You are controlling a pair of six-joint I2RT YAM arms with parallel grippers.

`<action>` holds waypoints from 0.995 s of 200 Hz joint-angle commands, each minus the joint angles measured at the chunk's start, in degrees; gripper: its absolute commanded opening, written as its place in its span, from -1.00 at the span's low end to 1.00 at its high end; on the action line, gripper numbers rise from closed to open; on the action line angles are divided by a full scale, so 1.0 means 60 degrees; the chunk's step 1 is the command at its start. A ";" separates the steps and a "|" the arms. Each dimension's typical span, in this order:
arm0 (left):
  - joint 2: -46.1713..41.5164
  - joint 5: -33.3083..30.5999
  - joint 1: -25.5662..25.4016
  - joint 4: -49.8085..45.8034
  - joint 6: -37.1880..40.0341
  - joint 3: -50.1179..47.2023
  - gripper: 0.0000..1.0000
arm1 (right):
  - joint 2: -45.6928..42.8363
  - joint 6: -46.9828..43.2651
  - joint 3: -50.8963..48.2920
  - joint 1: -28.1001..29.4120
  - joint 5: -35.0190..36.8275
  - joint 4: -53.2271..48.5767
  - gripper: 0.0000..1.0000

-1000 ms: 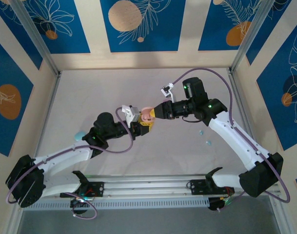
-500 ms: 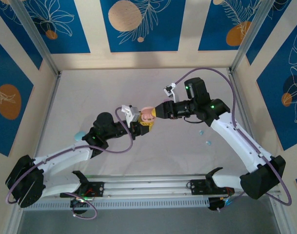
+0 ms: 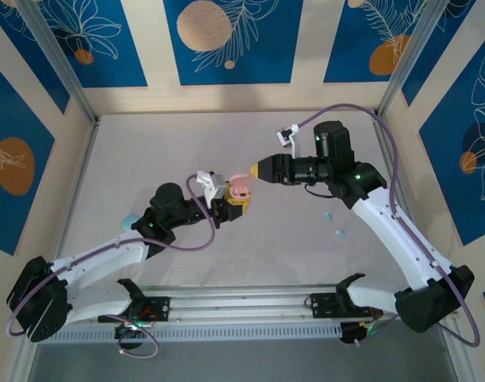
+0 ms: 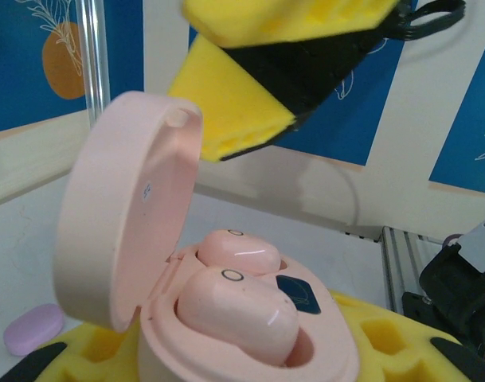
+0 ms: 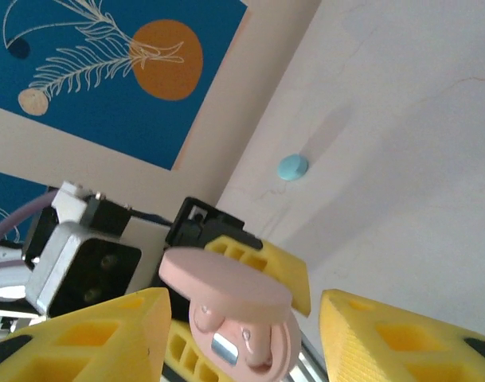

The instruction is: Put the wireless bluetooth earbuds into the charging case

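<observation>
Nestling in the glossy pink case (image 4: 123, 207) lie two smooth rounded earbuds (image 4: 238, 306).

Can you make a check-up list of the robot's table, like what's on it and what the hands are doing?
Surface: pale table, no spills seen.
Job's things: pink case open, lid up, two pink earbuds seated inside; two tiny blue bits loose near the right arm.
Clutter: blue case by the left arm; purple case on the table.
Grippers: left gripper shut on the pink case; right gripper open, close by the case.
Cables: purple cables loop along both arms; no snag seen.
Surroundings: blue leaf-print walls.
</observation>
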 commanded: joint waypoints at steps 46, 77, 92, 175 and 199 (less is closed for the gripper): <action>-0.0347 0.0119 -0.0081 0.0014 0.0174 0.0302 -0.48 | 0.1131 0.0610 0.0642 0.0117 -0.0380 -0.0589 0.12; -0.0374 -0.0199 -0.0086 0.0121 0.0189 0.0263 -0.47 | 0.1095 -0.0074 0.0454 0.0179 -0.1395 -0.1011 0.09; -0.0388 -0.0274 -0.0089 0.0238 0.0202 0.0218 -0.47 | 0.0938 -0.0213 0.0140 0.0176 -0.1830 -0.1070 0.10; -0.0095 0.0026 -0.0085 0.0526 0.0048 0.0389 -0.46 | 0.0657 0.1195 -0.1245 0.0150 -0.4045 0.1306 0.10; -0.0061 0.0030 -0.0096 0.0593 0.0004 0.0392 -0.45 | 0.0784 0.1240 -0.1287 0.0212 -0.4234 0.1370 0.07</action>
